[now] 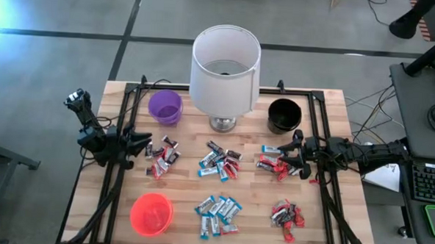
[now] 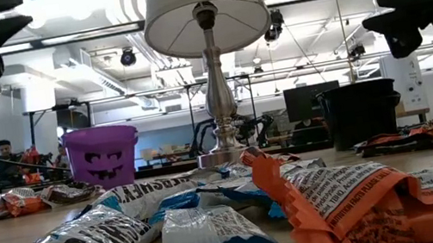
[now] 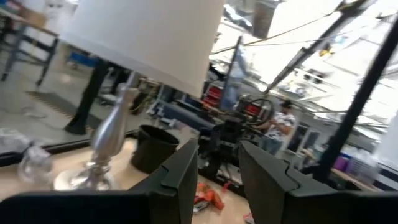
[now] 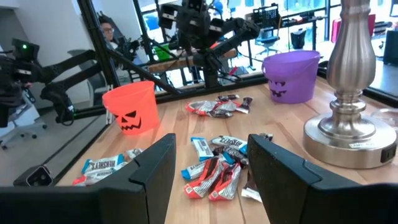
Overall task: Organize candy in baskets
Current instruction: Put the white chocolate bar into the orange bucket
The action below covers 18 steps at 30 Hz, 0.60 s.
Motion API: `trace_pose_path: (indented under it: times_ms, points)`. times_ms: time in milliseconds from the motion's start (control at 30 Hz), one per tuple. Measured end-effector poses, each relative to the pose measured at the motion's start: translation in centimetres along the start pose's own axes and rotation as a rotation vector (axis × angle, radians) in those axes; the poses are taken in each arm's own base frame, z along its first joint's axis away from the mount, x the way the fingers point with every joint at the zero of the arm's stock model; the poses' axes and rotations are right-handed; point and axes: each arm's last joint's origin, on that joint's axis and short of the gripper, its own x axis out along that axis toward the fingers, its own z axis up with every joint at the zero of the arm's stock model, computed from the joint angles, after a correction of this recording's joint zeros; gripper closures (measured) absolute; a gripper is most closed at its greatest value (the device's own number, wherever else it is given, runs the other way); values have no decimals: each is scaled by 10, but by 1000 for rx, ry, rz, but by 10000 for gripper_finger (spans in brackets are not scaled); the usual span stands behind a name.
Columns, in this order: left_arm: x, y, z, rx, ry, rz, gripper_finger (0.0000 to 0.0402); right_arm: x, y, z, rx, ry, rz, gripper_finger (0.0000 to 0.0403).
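Wide pale wooden counter [image 1: 346, 216] filling the lower half of the high view, black rails along its edges. Tall white lampshade on a polished metal base [image 1: 225, 67] at upper centre, not part of the sorting. Round purple plastic basket [image 1: 165, 106] left of the lamp, black basket [image 1: 283, 114] to its right, orange-red basket [image 1: 152, 212] at lower left; nothing visible inside any of them.

Left tool [image 1: 144, 142] at left centre, fingers parted with nothing between, just beside a small heap of dark and red bars [image 1: 161, 155]. Right tool [image 1: 296, 146] at right centre, fingers partly open and bare, at the edge of a red heap [image 1: 274, 165].

Shiny wrapped candy in five loose heaps: those two, a mixed pile at centre [image 1: 219, 163], a blue-and-white cluster [image 1: 218, 214] at lower centre, a red cluster [image 1: 287, 215] at lower right.

Likely trouble: overlapping slick wrappers, so two bars pinched together or one slipping free; colours mixed within heaps, so a wrong basket; lamp close to the upper baskets, so a knock during a reach.
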Motion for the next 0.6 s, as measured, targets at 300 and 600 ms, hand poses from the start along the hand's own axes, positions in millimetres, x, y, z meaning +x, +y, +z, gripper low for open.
trace_pose_path:
  times_ms: [300,600]
  points:
    - [0,1,0,-17,3,45,302,0,1,5,-25,-54,14,213]
    - [0,1,0,-52,1,48,302,0,1,4,-13,-46,12,213]
